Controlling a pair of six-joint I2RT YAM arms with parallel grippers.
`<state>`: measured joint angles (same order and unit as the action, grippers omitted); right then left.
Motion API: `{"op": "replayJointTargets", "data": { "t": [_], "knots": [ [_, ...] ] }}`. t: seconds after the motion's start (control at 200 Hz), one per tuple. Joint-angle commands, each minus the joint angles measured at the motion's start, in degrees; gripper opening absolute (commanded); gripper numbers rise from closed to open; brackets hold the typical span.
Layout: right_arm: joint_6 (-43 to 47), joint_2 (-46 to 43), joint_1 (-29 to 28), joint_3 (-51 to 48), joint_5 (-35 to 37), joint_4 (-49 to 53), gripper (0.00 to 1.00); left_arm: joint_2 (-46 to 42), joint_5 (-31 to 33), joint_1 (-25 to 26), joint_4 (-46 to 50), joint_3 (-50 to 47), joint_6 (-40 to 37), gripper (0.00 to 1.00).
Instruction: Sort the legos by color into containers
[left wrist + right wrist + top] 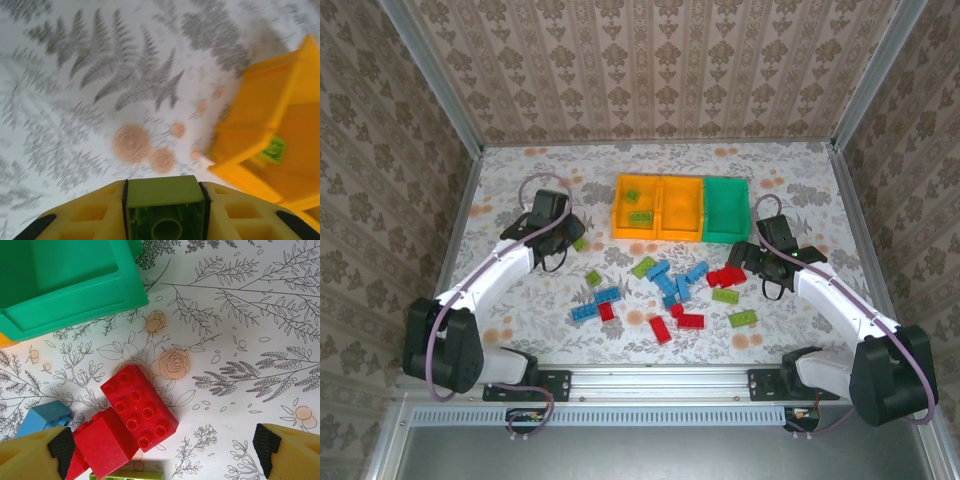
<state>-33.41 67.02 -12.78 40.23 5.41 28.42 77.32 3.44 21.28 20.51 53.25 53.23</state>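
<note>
My left gripper (570, 238) is shut on a lime green lego (165, 205), held off the table just left of the containers. The left orange-yellow container (617, 212) holds two green legos (640, 215); one of them (273, 149) sits inside that container's near corner (260, 120) in the left wrist view. Beside it stand a second orange-yellow container (682, 236) and a green container (727, 205). My right gripper (162, 450) is open over three red legos (139, 410) lying in front of the green container (65, 280).
Loose blue (670, 280), red (660, 328) and green (742, 319) legos lie scattered across the middle of the table. A blue lego (42, 417) and a lime one (125, 475) lie right by the red trio. A metal rail (650, 380) runs along the near edge.
</note>
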Motion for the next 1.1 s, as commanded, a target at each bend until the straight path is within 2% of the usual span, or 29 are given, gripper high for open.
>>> {"op": "replayJointTargets", "data": {
  "t": [0.0, 0.23, 0.42, 0.52, 0.625, 0.73, 0.85, 1.005, 1.095],
  "knots": [
    [-1.2, 0.6, -0.6, 0.0, -0.5, 0.2, 0.94, 3.9, -3.0, -0.3, -3.8, 5.5, -6.4, 0.36],
    [-3.9, 4.7, -1.4, 0.0, -1.1, 3.5, 0.92, 18.7, -14.6, 0.4, -6.4, 20.6, -14.3, 0.33],
    [-3.6, 3.9, -3.1, -1.0, -2.6, 2.6, 0.92, 29.1, -15.3, 3.1, -3.1, 32.9, -18.5, 0.34],
    [-4.3, 3.2, -3.3, -1.4, -1.6, 5.5, 0.92, 33.8, -14.7, 3.9, -0.6, 38.0, -20.0, 0.35],
    [-7.7, 2.2, -3.3, -2.3, 0.3, 10.3, 0.91, 35.6, -14.1, 4.3, -1.1, 39.7, -20.0, 0.37],
    [-10.9, 0.3, -3.5, -5.3, -2.9, 10.1, 0.86, 36.5, -12.9, 4.5, -1.4, 41.1, -20.7, 0.42],
    [-12.0, -2.2, -5.5, -7.9, -4.1, 8.5, 0.83, 37.4, -12.1, 6.6, -0.2, 42.9, -22.0, 0.50],
    [-16.6, -3.9, -5.8, -7.9, -2.4, 15.8, 0.83, 36.1, -11.2, 6.8, 0.1, 42.3, -23.2, 0.63],
    [-20.7, -5.5, -6.0, -8.5, -3.8, 17.5, 0.84, 34.4, -10.2, 7.3, -0.9, 41.1, -23.9, 0.66]
  ]
}}
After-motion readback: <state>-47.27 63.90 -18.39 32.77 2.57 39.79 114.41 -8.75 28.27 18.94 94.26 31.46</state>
